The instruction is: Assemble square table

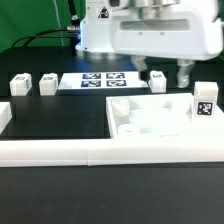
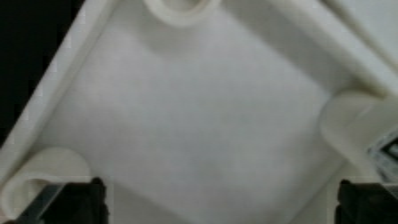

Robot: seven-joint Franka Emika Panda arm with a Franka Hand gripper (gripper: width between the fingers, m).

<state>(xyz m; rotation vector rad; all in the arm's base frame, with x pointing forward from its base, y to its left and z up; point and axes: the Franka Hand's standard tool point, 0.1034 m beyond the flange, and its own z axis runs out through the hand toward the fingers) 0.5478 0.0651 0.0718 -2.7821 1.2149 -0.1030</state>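
The white square tabletop lies at the exterior view's right, against the front rail. One white tagged leg stands upright in its right corner. Three loose tagged legs lie behind: two at the left and one behind the tabletop. My gripper hangs above the tabletop's far side. In the wrist view the tabletop fills the picture, with round corner sockets showing. The gripper is open and empty, with dark fingers far apart.
The marker board lies flat behind the middle. A long white border rail runs along the front, and another rail is at the left. A black mat covers the table.
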